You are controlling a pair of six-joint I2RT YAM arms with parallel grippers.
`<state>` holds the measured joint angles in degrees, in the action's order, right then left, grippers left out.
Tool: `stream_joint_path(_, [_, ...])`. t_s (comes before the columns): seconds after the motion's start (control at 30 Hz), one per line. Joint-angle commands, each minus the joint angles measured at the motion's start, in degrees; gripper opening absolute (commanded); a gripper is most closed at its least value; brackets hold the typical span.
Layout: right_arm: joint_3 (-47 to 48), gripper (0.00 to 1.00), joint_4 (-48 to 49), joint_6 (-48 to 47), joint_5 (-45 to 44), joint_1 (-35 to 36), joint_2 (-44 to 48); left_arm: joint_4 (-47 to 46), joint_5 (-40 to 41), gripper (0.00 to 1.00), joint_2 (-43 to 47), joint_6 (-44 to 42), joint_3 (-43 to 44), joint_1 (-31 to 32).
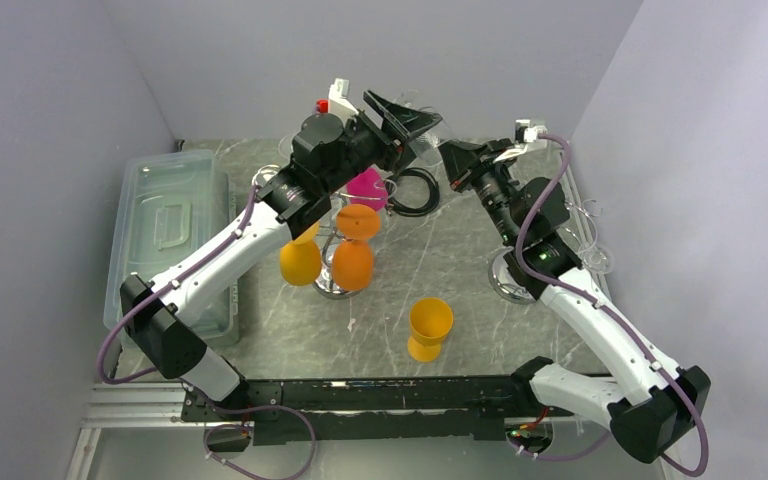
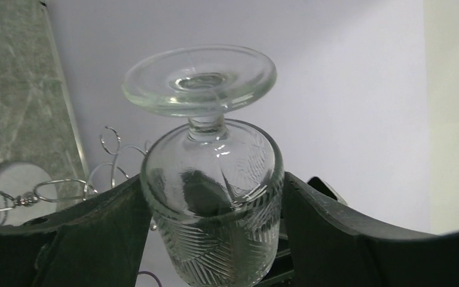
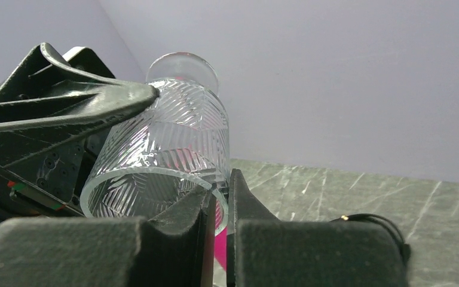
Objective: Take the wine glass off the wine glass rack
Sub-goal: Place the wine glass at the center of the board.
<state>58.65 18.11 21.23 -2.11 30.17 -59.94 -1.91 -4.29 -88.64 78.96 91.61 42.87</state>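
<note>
Clear cut-pattern wine glass [image 2: 209, 161] is held above the far middle of the grey marbled table [image 1: 460, 250] — left gripper [image 2: 212, 185] opening around its bowl, right gripper [image 3: 218, 185] pressed together, pinching its rim wall.

Top cam is looking down from above and behind me; both wrist cams are peering close-up, sharing the wine glass [image 2: 212, 197].
</note>
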Motion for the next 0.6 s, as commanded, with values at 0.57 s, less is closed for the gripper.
stream_joint_path(0.57, [14.54, 0.00, -23.24, 8.85, -18.20, 1.47, 4.80, 6.82, 3.78, 0.99, 2.30, -20.24, 6.21, 1.03])
